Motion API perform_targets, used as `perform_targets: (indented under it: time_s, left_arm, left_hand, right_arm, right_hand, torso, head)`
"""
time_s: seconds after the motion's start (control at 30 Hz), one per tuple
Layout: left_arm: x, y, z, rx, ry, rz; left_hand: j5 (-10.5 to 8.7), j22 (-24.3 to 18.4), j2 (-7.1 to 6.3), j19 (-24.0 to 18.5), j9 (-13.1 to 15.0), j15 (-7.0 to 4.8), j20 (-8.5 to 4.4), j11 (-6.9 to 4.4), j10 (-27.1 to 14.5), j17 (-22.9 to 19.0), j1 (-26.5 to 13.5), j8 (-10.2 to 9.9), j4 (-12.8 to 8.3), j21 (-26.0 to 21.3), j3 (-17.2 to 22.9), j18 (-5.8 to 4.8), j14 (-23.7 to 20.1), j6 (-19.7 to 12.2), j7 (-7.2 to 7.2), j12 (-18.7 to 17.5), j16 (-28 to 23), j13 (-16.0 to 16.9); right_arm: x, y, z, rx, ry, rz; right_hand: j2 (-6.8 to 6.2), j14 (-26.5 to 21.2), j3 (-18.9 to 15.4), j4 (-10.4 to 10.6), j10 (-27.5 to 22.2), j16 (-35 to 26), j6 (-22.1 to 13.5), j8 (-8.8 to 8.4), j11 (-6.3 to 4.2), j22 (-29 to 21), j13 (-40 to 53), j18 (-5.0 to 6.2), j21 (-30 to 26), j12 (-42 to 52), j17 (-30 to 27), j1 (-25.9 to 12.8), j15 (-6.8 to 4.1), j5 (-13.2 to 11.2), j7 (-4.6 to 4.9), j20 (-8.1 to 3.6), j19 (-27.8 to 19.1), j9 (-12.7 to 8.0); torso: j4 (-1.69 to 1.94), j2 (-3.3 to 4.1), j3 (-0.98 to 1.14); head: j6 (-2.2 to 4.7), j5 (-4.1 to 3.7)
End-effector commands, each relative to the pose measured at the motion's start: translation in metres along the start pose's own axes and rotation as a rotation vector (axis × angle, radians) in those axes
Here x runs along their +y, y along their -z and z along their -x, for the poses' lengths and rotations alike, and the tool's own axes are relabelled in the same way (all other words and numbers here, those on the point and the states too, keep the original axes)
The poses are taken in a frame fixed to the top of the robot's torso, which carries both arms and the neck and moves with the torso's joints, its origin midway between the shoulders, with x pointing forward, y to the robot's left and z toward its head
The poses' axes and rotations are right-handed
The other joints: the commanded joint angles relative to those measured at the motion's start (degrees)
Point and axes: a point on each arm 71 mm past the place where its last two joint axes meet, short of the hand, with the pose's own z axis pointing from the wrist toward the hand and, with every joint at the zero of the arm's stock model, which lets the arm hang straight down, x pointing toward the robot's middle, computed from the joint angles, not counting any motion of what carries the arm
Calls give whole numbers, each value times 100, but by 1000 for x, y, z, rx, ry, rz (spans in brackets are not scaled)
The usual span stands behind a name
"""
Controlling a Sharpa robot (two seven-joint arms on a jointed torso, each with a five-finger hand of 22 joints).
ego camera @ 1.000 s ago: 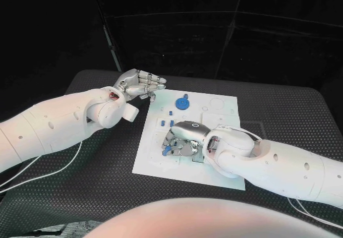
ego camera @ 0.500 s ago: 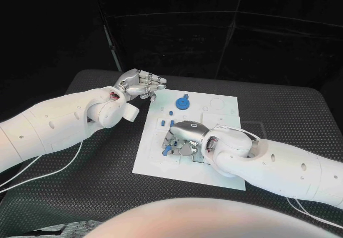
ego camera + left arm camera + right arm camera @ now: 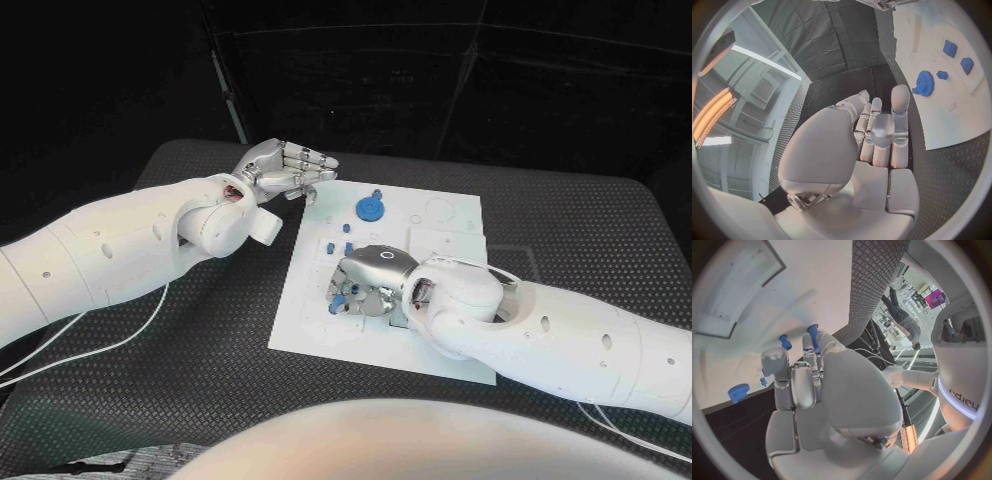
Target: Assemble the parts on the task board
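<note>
The task looks early. The white board (image 3: 378, 330) lies mid-frame on the surface. A blue gear (image 3: 369, 209) sits toward its top, and small blue parts (image 3: 336, 246) lie loose below it. The right robot hand (image 3: 369, 285) is down among the parts; whether it holds one I cannot tell. The left robot hand (image 3: 283, 170), upper left, is curled, holding nothing.

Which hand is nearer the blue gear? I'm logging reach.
Left. The left hand hovers beside the task board's far corner, near the blue gear; the right hand works lower down.
</note>
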Motion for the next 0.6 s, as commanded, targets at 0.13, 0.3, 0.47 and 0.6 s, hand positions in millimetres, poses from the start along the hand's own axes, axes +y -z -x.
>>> perform_targets:
  time_s: [0.13, 0.3, 0.47, 0.6]
  left_arm:
    - [-2, 0, -1, 10, 7, -8]
    - [-2, 0, -1, 11, 7, -7]
    - [-1, -1, -1, 13, 8, -3]
    - [-1, -1, -1, 18, 9, 1]
  left_hand:
    - [4, -2, -12, -13, -2, 9, 8, 9, -49, -5, -28, -28, -25, -21, 14, 63, -11, -17, 2, 38, -34, -4]
    - [4, -2, -12, -13, -2, 9, 8, 9, -49, -5, -28, -28, -25, -21, 14, 63, -11, -17, 2, 38, -34, -4]
    - [4, -4, -10, -13, -2, 9, 9, 10, -51, -8, -32, -29, -26, -24, 16, 63, -13, -19, 3, 40, -35, -3]
    - [5, -5, -8, -14, -2, 10, 9, 10, -54, -11, -35, -29, -26, -28, 17, 64, -14, -20, 3, 41, -36, -3]
  right_arm:
    - [2, -1, -6, 40, 62, -21]
    - [2, -2, -6, 26, 55, -18]
    - [3, -3, -3, -21, 42, -8]
    - [4, -3, 0, -63, 33, 4]
  right_hand:
    - [-71, 261, 55, -5, 10, 4, -12, -27, 30, -58, -4, -30, -22, -87, -47, -71, 9, -19, 27, 27, -70, -8]
    - [-206, 247, 75, 38, -293, -10, -310, -122, 140, -123, -24, -24, -65, -280, -84, -255, 101, 5, 129, 90, -131, -41]
    - [-355, 243, 46, 58, -609, 11, -722, -121, 218, -313, -23, 17, -181, -327, -61, -412, 166, 22, 160, 162, -260, -42]
    - [-436, 195, -15, 24, -847, -53, -970, -113, 243, -540, -14, 66, -328, -289, -187, -504, 195, 9, 162, 198, -418, -34]
  torso:
    - [0, 0, -1]
    - [-1, 1, 0]
    - [-3, -4, -1]
    - [-3, -3, 2]
  head:
    - [-1, 2]
    - [-1, 0]
    - [-1, -3]
    - [-1, -5]
